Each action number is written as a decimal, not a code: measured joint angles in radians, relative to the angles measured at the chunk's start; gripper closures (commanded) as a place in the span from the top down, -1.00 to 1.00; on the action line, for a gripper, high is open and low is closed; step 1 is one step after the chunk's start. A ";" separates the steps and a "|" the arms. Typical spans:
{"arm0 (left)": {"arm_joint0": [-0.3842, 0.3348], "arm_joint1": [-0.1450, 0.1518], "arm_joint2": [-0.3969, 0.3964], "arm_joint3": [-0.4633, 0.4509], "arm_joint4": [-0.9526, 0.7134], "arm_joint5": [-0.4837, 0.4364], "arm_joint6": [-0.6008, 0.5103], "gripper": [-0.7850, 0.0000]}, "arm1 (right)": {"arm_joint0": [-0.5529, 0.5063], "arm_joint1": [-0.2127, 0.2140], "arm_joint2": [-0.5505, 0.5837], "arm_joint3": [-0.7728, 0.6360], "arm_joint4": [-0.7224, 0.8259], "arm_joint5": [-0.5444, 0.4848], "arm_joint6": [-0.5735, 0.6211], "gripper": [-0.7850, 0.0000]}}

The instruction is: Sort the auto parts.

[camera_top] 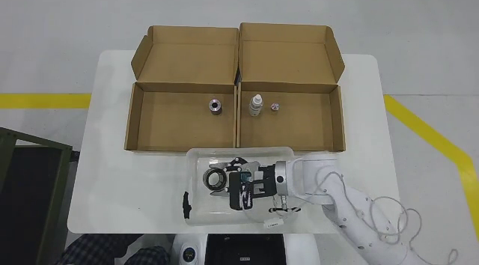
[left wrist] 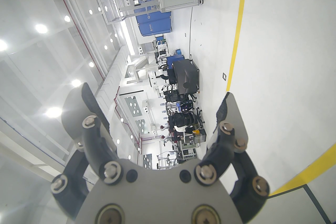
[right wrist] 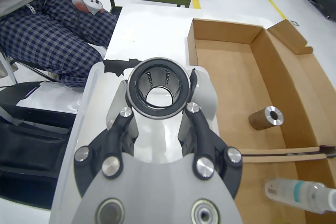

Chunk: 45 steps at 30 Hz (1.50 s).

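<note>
The white table [camera_top: 112, 153] carries two open brown cardboard boxes side by side on its far half, the left box [camera_top: 135, 124] and the right box [camera_top: 337, 124], apparently one for each kind of part. A clear plastic bin [camera_top: 196, 157] sits just near of them as the supply. At the bin's left part the right end effector [right wrist: 159, 93] grips a steel cylindrical sleeve with a black rim [right wrist: 157, 72] across its round wall, which should stop it rolling free. The left end effector [left wrist: 157, 99] is spread wide, holds nothing and points off into the room. The right box holds a small white bottle [camera_top: 257, 104] beside a tiny metal fitting [camera_top: 275, 105]. The left box holds a short steel bushing [camera_top: 214, 105], the nearest likeness to the sleeve, so I judge that box its destination.
</note>
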 measured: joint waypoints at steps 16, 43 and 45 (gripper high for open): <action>0.000 0.000 0.000 0.000 0.000 0.000 0.000 1.00 | -0.026 0.027 0.135 -0.074 0.130 0.001 -0.051 -1.00; 0.000 0.000 0.000 0.000 0.000 0.000 0.000 1.00 | -0.046 0.054 0.239 -0.074 0.316 -0.028 -0.113 -1.00; 0.000 0.000 0.000 0.000 0.000 0.000 0.000 1.00 | -0.043 0.054 0.233 -0.071 0.313 -0.025 -0.104 -1.00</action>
